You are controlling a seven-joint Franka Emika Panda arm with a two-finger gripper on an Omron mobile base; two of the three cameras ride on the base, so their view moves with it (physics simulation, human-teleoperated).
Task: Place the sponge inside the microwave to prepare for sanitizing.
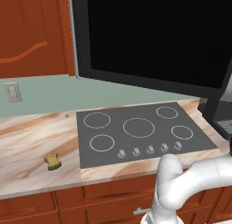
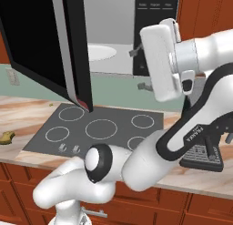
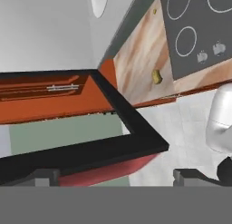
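Note:
The sponge (image 1: 53,161), a small mustard-yellow lump, lies on the marble counter left of the cooktop; it also shows at the far left (image 2: 7,137) and from above (image 3: 157,76). The microwave (image 2: 113,33) hangs above the stove with its black-framed door (image 1: 154,37) swung wide open. Its grey inside holds a white round plate (image 2: 98,52). My gripper (image 2: 139,69) is held high in front of the microwave's opening, beside the door's edge (image 3: 136,128), far above the sponge. It is open, with nothing between its fingertips (image 3: 190,175).
A grey cooktop (image 1: 136,130) with several rings and knobs fills the counter's middle. A black coffee machine (image 1: 222,109) stands at the right end. A tiny yellowish speck (image 1: 67,115) lies near the back wall. A wall socket (image 1: 13,92) is at the left.

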